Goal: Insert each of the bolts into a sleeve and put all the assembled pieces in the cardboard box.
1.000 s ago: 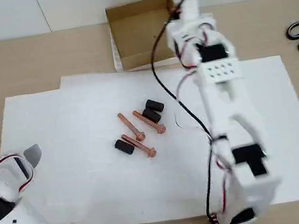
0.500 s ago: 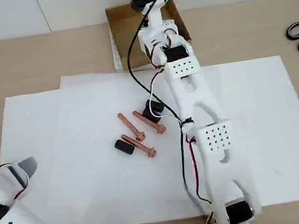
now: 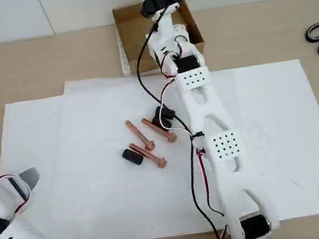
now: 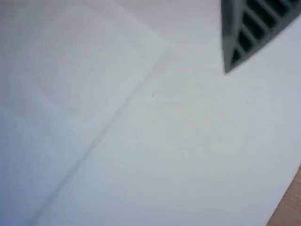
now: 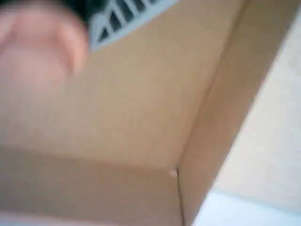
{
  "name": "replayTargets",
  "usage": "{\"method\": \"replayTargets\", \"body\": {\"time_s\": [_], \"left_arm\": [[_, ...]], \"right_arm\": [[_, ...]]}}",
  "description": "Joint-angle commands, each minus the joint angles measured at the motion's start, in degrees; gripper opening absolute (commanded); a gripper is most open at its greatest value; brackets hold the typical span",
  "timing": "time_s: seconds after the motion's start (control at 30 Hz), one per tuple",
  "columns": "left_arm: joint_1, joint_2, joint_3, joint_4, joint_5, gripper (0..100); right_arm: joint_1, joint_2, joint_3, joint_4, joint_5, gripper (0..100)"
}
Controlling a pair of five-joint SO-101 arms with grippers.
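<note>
Right arm's stretched out across the table with the right pincer (image 5: 87, 35) hanging inside the cardboard box (image 3: 133, 40). That's where finished pieces go, so my read is this is a drop-off. In the right wrist view a blurry copper bolt (image 5: 37, 52) sits right up against the grey jaw, with the box floor and an inside corner beyond it. I'd say the pincer is clamped on it and it's held above the floor, not lying on it. There's something dark at one end, but it's too blurred for me to call.

The rest of the parts are out on the white paper (image 3: 79, 137), well apart from that pincer. There are three loose bolts (image 3: 148, 155) bunched mid-sheet, a black sleeve (image 3: 132, 156) just beside them, and two more sleeves (image 3: 162, 118) partly tucked under the arm's cables. They're clustered in the middle, presumably so either arm can get at them.

The left pincer (image 3: 28, 176) is parked over the left side of the paper, well away from everything. I honestly can't tell whether it's spread or closed.
</note>
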Motion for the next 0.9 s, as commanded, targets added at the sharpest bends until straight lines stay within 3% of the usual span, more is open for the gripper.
{"method": "replayTargets", "body": {"time_s": [0.0, 0.4, 0.57, 0.87], "left_arm": [[-0.44, -0.79, -2.15, 0.18, 0.26, 32], [-0.44, -0.79, -1.89, 0.18, 0.26, 32], [-0.44, -0.79, 1.80, -1.93, 0.53, 32], [-0.44, -0.79, 4.44, -3.43, 0.62, 32]], "right_arm": [[0.48, -1.71, -4.57, -1.27, 0.44, 11.5], [1.19, -9.63, -6.51, 5.41, 0.44, 11.5], [0.13, -21.58, -12.57, 19.65, 0.44, 11.5], [-2.24, -38.02, -12.84, 54.11, 0.00, 11.5]]}}
